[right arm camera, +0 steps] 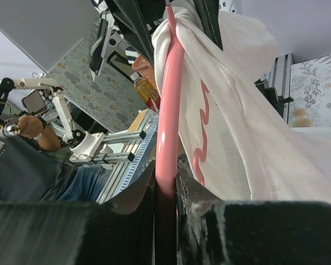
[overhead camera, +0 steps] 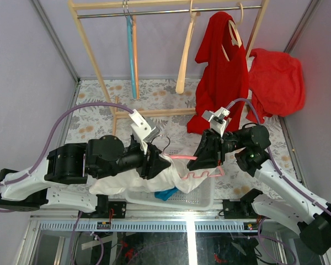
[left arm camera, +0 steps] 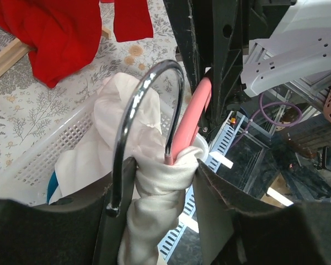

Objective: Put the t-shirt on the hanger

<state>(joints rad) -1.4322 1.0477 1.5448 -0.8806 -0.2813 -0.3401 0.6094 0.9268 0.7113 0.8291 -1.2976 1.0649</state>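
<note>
Left gripper (left arm camera: 161,190): jaws part-way closed and pinching a bunched roll of the t-shirt (left arm camera: 154,221), with the wire of the metal hook (left arm camera: 146,94) lying against one jaw. The hook is seen rising clear of the cloth toward upper centre of the left wrist view. Right gripper (right arm camera: 165,196): jaws pressed onto one pink arm of the hanger (right arm camera: 169,110), at lower centre of the right wrist view. In the top view both grippers are held near mid-frame above the white basket (overhead camera: 205,194), with the hanger spanning between them. Done, as judged: the neck opening appears to be gathered around the base of the hook, and the hanger half toward frame left is covered by cloth. Left to do: the half toward frame right, with its wavy bar, is bare, so that shoulder has yet to be drawn over it. The remaining cloth is draped down into the basket. Progress is estimated at roughly halfway.
</note>
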